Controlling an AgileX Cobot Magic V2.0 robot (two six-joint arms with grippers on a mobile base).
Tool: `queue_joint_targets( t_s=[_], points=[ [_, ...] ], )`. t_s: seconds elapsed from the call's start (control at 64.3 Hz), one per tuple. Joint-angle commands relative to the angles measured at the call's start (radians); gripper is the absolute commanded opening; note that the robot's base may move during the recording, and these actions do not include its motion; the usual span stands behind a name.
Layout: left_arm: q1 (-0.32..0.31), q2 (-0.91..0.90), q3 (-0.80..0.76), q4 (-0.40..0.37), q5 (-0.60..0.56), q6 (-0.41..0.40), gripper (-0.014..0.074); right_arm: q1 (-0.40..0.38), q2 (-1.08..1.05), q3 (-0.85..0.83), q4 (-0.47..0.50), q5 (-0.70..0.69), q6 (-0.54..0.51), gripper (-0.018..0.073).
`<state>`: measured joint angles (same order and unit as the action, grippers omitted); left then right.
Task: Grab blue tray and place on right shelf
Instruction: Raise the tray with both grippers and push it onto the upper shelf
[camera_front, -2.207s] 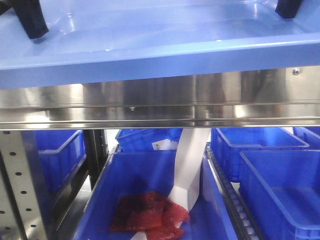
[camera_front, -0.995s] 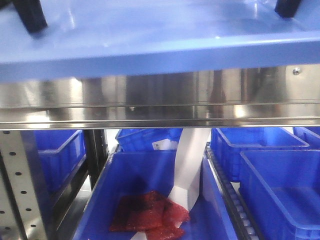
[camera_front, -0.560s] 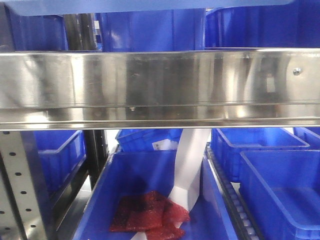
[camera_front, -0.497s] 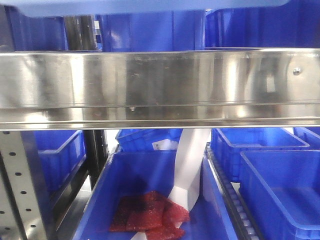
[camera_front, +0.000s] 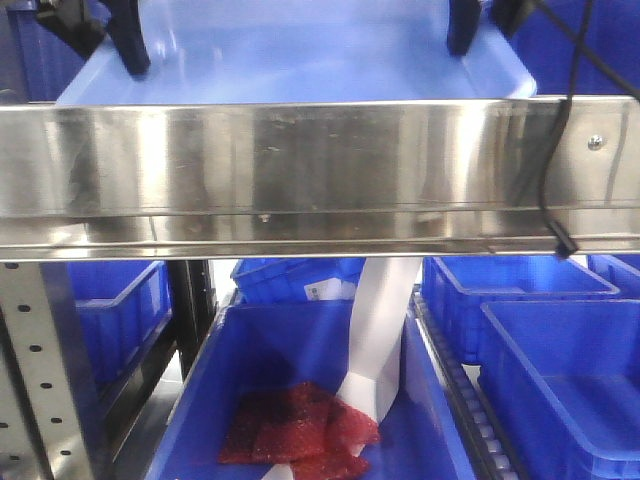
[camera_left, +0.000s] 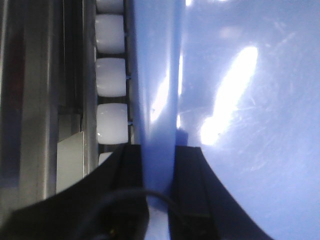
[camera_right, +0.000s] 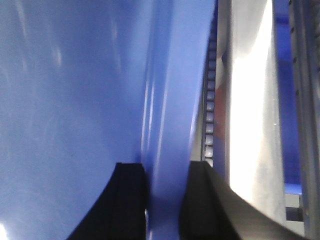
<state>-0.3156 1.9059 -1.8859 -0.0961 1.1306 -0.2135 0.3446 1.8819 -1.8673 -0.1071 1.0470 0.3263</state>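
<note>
The metal rack shelf with the broad shiny steel front rail (camera_front: 300, 170) runs across in front of both pincers and lower than them. The wide shallow light-blue plastic tray (camera_front: 300, 65) is just behind this rail, at the shelf level, between the two pincers. Deep dark-blue storage bins (camera_front: 545, 380) stand well below them. The left pincer (camera_left: 159, 150) is pinching the left rim of the tray, and the right pincer (camera_right: 165, 167) is pinching the right rim. A row of white rollers (camera_left: 111, 77) lies just beside the left pincer, on its outer side
</note>
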Motion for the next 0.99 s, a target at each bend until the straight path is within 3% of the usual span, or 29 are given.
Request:
queue_joint_targets(
  t_s=[0.0,0.187,0.295,0.513,0.591,0.653,0.793,0.917,0.979],
  points=[
    [-0.009,-0.041,-0.038,-0.026,-0.061,0.001,0.0062,0.001,-0.051,-0.04,0.013,-0.076,-0.016,0.0221],
    [-0.007,-0.037,-0.038,-0.042,-0.068,0.012,0.0417,-0.008,-0.051,-0.04,0.011,-0.068,-0.016,0.065],
    [-0.007,-0.037,-0.059,-0.044,-0.053,0.012,0.0577,-0.009,-0.054,-0.04,0.009,-0.059,-0.015,0.0622],
    [-0.009,-0.081,-0.139,-0.044,0.009,0.012,0.0575,-0.006,-0.119,-0.04,0.009,-0.049,-0.015,0.0619],
    [-0.009,-0.13,-0.138,-0.036,0.013,0.012,0.0542,-0.006,-0.159,-0.04,0.009,-0.024,-0.015,0.0583],
    [-0.013,-0.176,-0.12,-0.018,0.02,0.013,0.0479,-0.006,-0.194,-0.037,0.009,-0.001,-0.015,0.0505],
    [-0.047,-0.297,-0.03,0.07,0.01,0.015,0.0274,0.006,-0.302,0.036,-0.005,-0.006,-0.015,0.0284],
    [-0.094,-0.47,0.151,0.12,-0.074,0.015,0.006,0.015,-0.45,0.203,-0.02,-0.071,-0.016,0.006],
    [-0.106,-0.558,0.259,0.117,-0.133,0.015,-0.0026,0.015,-0.526,0.304,-0.02,-0.113,-0.016,0.0056]
  ],
)
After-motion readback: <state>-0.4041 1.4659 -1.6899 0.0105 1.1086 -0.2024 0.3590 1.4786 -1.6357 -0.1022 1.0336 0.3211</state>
